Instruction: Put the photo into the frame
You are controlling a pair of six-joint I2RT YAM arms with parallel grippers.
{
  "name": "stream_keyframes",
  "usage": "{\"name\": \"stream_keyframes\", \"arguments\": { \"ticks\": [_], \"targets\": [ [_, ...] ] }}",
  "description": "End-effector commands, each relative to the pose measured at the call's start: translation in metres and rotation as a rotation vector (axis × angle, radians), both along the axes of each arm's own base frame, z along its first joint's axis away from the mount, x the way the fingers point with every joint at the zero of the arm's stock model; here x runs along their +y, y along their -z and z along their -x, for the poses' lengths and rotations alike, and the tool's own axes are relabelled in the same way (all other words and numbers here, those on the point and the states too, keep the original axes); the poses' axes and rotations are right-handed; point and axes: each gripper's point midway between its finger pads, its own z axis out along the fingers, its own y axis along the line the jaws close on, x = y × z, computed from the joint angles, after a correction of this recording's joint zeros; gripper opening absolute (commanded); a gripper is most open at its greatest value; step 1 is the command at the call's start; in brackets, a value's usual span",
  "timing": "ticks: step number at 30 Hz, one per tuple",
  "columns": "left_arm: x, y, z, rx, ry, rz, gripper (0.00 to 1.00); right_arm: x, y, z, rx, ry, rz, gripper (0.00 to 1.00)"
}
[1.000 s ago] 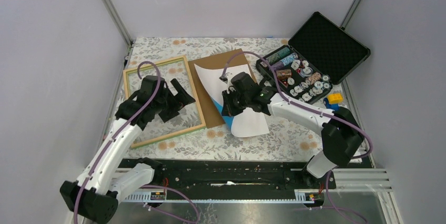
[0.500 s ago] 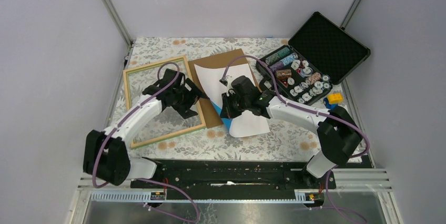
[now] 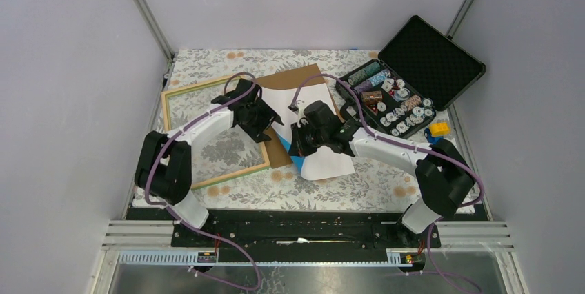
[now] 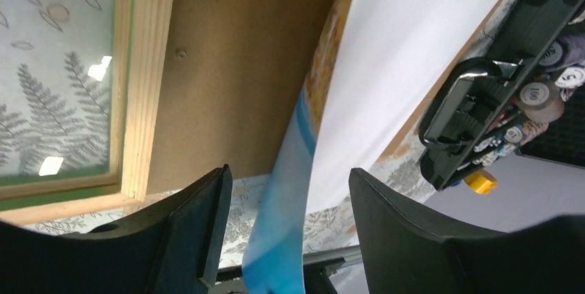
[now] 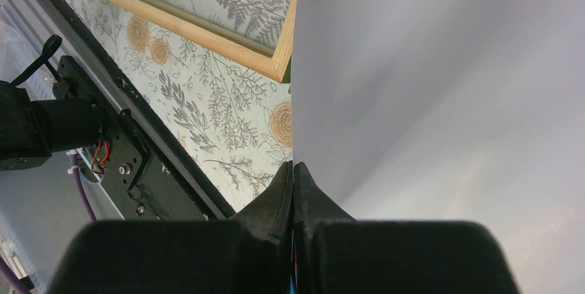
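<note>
The photo (image 3: 325, 161) is lifted and curled, white back up, with a blue strip along its lower left edge. My right gripper (image 3: 301, 143) is shut on its left edge; in the right wrist view the jaws (image 5: 292, 167) pinch the sheet (image 5: 448, 101). My left gripper (image 3: 269, 123) is open beside the right one. In the left wrist view (image 4: 288, 173) the photo's blue edge (image 4: 284, 225) hangs between the two fingers without touching either. The frame (image 3: 231, 174) lies flat at the left, wood back up, pane showing the cloth; it also shows in both wrist views (image 4: 145, 101) (image 5: 207, 38).
A brown backing panel (image 3: 276, 81) lies under the photo, right of the frame. An open black case of chips (image 3: 414, 73) stands at the back right, with a small yellow and blue object (image 3: 439, 129) beside it. The table has a floral cloth (image 3: 372, 183).
My left arm has swung right, from over the frame to the photo's left edge, and its open fingers now straddle that edge. The right gripper and photo have barely moved.
</note>
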Motion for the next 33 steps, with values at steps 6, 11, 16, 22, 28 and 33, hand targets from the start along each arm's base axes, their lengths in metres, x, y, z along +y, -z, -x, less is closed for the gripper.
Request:
{"name": "stream_keyframes", "arguments": {
  "ticks": [6,11,16,22,28,33],
  "targets": [
    [0.007,0.008,-0.021,-0.027,0.005,-0.091,0.51,0.003,-0.002,-0.001,-0.033,-0.001,-0.010,0.00],
    [0.009,0.011,-0.023,-0.037,0.030,-0.117,0.39,0.003,0.002,-0.002,-0.030,-0.001,-0.002,0.00],
    [0.018,0.010,-0.023,-0.052,0.043,-0.172,0.30,0.004,0.002,-0.001,-0.029,-0.003,-0.002,0.00],
    [0.017,0.006,-0.026,-0.080,0.086,-0.182,0.11,0.005,0.000,-0.001,-0.027,-0.007,-0.007,0.07],
    [0.025,-0.014,-0.035,-0.191,0.187,-0.253,0.00,0.000,-0.011,0.000,-0.048,-0.008,0.010,0.58],
    [0.047,-0.044,-0.032,-0.335,0.312,-0.332,0.00,-0.023,-0.046,-0.015,-0.149,0.067,0.088,0.89]
  ]
}}
